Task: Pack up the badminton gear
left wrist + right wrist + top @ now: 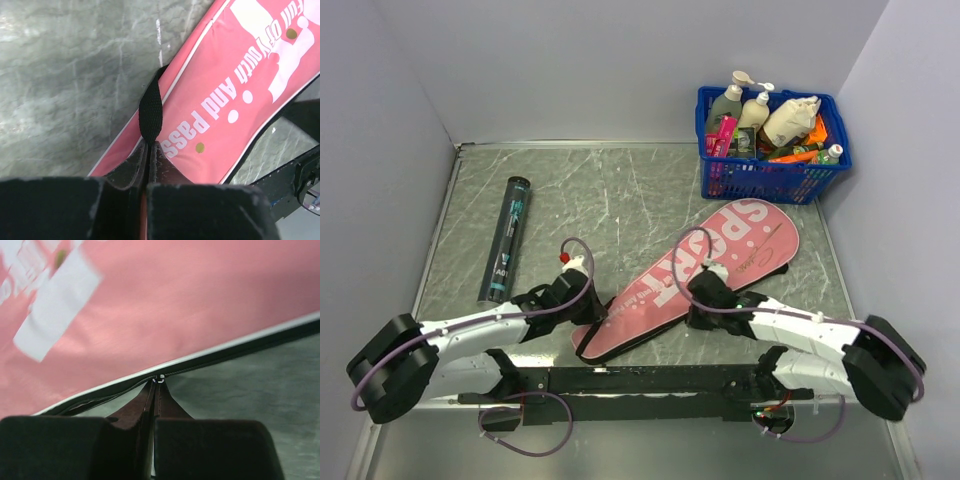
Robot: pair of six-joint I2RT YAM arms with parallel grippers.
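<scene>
The long pink racket cover [720,265] lettered "SPORT" lies slantwise on the table, its narrow end nearest the arms. My left gripper [590,305] is at that narrow end. In the left wrist view its jaws [150,145] are shut on the black webbing strap [150,110] that loops out of the cover's edge [240,75]. My right gripper [698,300] is at the cover's right edge. In the right wrist view it [158,381] is shut on the small metal zipper pull [160,378] on the cover's black zip line [240,347]. A slim black tube [506,238] lies to the left, untouched.
A blue plastic basket [770,180] of bottles and packets stands at the back right corner. Grey walls close in the table on the left, back and right. The arms' black base rail [640,380] runs along the near edge.
</scene>
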